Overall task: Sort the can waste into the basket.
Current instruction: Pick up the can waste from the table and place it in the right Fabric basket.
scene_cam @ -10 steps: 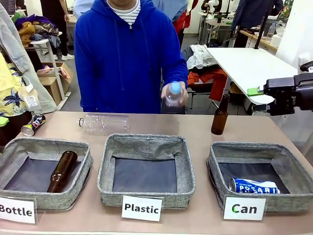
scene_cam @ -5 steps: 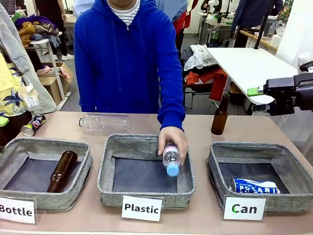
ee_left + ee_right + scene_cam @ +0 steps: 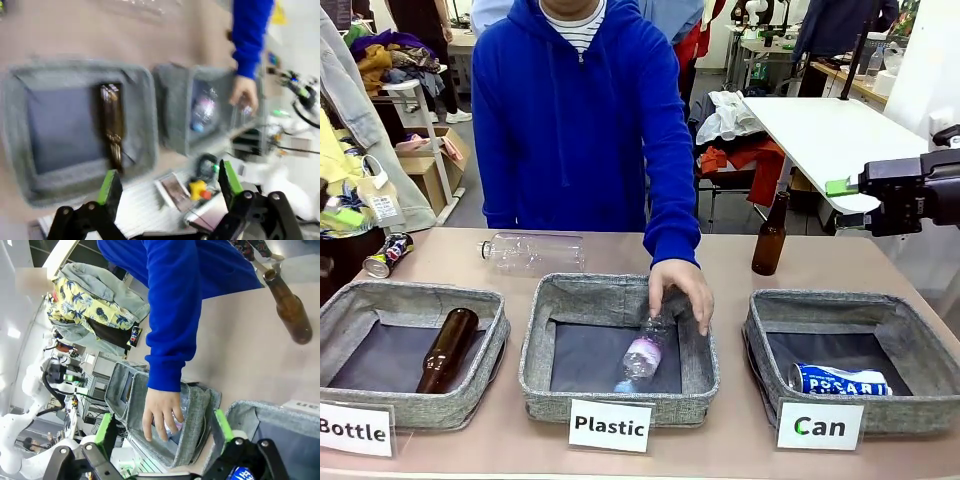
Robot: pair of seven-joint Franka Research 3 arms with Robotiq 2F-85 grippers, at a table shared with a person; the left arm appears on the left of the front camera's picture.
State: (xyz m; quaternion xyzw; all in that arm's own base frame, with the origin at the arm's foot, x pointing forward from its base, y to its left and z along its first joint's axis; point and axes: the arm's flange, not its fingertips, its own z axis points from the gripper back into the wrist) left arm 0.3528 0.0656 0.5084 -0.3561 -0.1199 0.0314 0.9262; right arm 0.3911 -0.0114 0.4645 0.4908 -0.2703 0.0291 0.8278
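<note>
**Front view.** 1 of 2 cans is home: the blue can (image 3: 838, 380) lies on its side inside the Can basket (image 3: 758, 335), close to its front wall. The crushed can (image 3: 388, 254) lies on the desk (image 3: 740, 440) at the far left, behind the Bottle basket (image 3: 498, 345) and well apart from the Can basket. The right claw (image 3: 842, 203) hangs above the right end of the desk, spread and empty. The person's hand (image 3: 678, 285) is just above a small plastic bottle (image 3: 642, 355) in the middle basket (image 3: 535, 375).
- Risk: the carry runs the whole desk, over 2 wrong baskets; a slip would drop the can under the wrong card.
- Risk: a dented can gives the pads uneven faces (likely to twist or squirt out).
- Risk: the clear bottle (image 3: 532, 250) lies near the crushed can and could be nudged into rolling.

**Left wrist view.** Picture blurred. The left claw (image 3: 169, 180) is spread with nothing between its pads, above the Bottle basket and the lying brown bottle (image 3: 112, 125).
- Risk: a descent from here would land on glass, not on the can.

**Right wrist view.** The right claw is spread and empty, with a bit of the blue can low beyond its right finger. The person's sleeve (image 3: 170, 325) crosses the middle of the desk.
- Risk: this arm reaching left would meet the sleeve.
- Risk: the upright brown bottle (image 3: 290, 315) stands near and could be tipped.
</note>
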